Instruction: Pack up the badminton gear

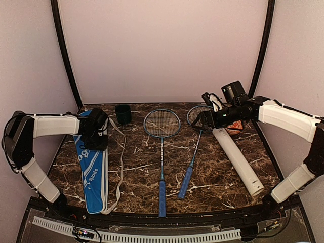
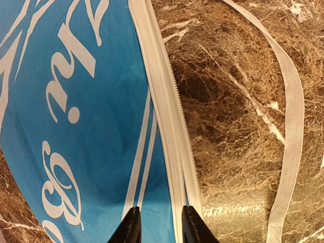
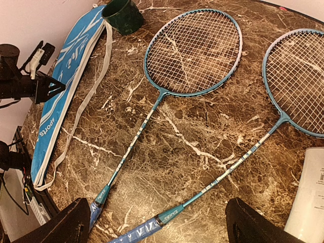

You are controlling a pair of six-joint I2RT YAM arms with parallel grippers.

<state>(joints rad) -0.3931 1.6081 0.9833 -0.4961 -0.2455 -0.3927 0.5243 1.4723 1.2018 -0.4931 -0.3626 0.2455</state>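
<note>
The left claw (image 2: 163, 229) hangs over the blue racket bag (image 2: 76, 126) at the worktop's (image 1: 217, 177) left side, tips narrowly parted astride its white zip edge, pinching or not I cannot tell, while the right claw (image 3: 162, 223) gapes wide, empty, above the two rackets (image 3: 195, 50) (image 3: 298, 81).

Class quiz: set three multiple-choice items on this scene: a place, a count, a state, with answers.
1. Where is the cup? A beside the far end of the bag; B at the near edge; C far right corner.
2. How many rackets are there? A one; B two; C three.
3. The right tool is: A wide open, empty; B shut, empty; C shut on a racket.
Answers: 1 A, the cup stands next to the bag's top; 2 B, two strung heads show; 3 A, its fingers are spread, gripping nothing.
</note>
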